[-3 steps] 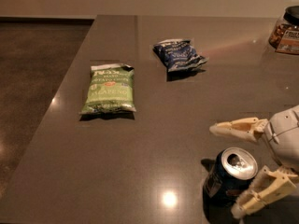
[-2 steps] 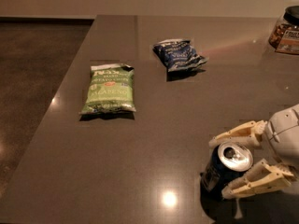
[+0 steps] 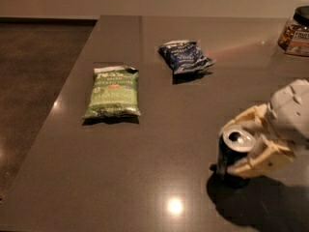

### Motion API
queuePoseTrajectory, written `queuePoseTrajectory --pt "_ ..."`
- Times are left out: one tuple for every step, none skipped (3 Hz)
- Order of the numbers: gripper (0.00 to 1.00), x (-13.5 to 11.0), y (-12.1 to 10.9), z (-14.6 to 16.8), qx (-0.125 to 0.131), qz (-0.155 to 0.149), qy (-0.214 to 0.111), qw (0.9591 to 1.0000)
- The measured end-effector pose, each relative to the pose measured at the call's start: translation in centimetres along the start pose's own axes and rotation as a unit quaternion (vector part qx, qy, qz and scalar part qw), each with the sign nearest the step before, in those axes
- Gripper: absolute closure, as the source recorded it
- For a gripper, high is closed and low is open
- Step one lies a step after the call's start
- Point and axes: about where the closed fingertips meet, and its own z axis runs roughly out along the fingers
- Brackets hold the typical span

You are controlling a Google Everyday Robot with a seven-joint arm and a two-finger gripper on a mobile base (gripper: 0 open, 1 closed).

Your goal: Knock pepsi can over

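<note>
The pepsi can (image 3: 231, 159) is a small dark can with a silver top. It stands on the dark table (image 3: 159, 144) at the right front, about upright. My gripper (image 3: 228, 150) reaches in from the right. Its cream fingers (image 3: 251, 166) lie on the far and near sides of the can and press against it. The white wrist (image 3: 289, 111) sits just right of the can.
A green chip bag (image 3: 113, 92) lies flat at the left middle. A dark blue snack bag (image 3: 185, 57) lies further back. A jar of nuts (image 3: 295, 32) stands at the far right back. The table's left edge drops to a brown floor (image 3: 34, 71).
The fingers, wide apart a second ago, have closed in on the can. The gripper and can have shifted slightly left and away from the front edge.
</note>
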Motion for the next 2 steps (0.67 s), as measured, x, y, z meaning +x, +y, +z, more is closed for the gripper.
queuePoseTrajectory --pt "1.0 -0.5 -4.0 -0.8 0.013 0.017 0.079 0.9967" --pt "1.0 -0.9 -7.2 -1.6 0.033 0.022 0.143 0.9889"
